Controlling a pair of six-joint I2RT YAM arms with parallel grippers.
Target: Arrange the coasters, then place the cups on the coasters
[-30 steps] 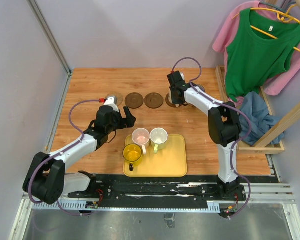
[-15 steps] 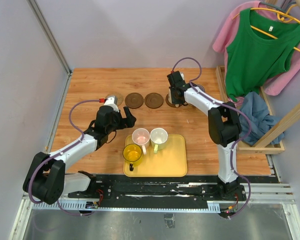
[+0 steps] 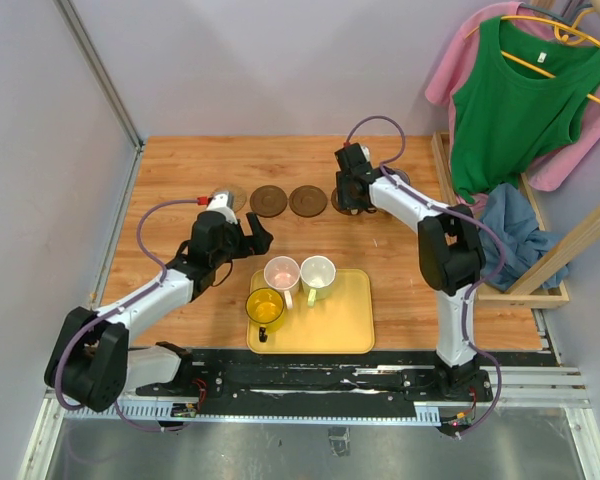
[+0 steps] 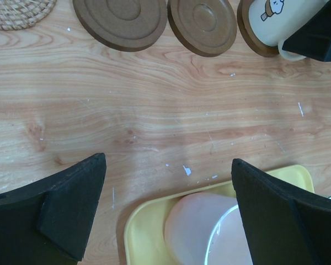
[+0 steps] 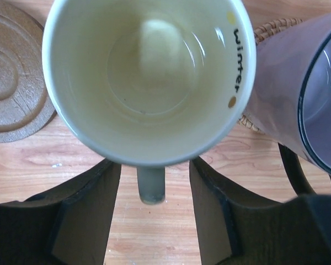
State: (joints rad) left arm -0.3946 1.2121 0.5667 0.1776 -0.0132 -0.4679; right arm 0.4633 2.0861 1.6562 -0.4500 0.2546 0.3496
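In the right wrist view I look straight down into the cream cup (image 5: pixel 149 77). Its handle (image 5: pixel 150 185) points down between the fingers of my right gripper (image 5: pixel 154 165), which is open with a gap on each side. That cup (image 4: pixel 276 19) stands on a dark brown coaster (image 3: pixel 340 203). Two more dark coasters (image 3: pixel 268 200) (image 3: pixel 307 200) lie bare to its left. The grey-purple cup (image 5: pixel 298 99) sits on a woven tan coaster (image 5: pixel 270 27). My left gripper (image 4: pixel 168 165) hangs open over bare table beside the pink cup (image 4: pixel 204 232).
A yellow tray (image 3: pixel 335 320) near the front holds the pink, yellow (image 3: pixel 265 308) and pale green-white (image 3: pixel 318 272) cups. Another woven coaster (image 4: pixel 16 11) lies at the row's left end. A wooden rack with clothes (image 3: pixel 520 110) borders the right side.
The right gripper's fingers have spread apart off the cream cup's handle. The left arm has not moved.
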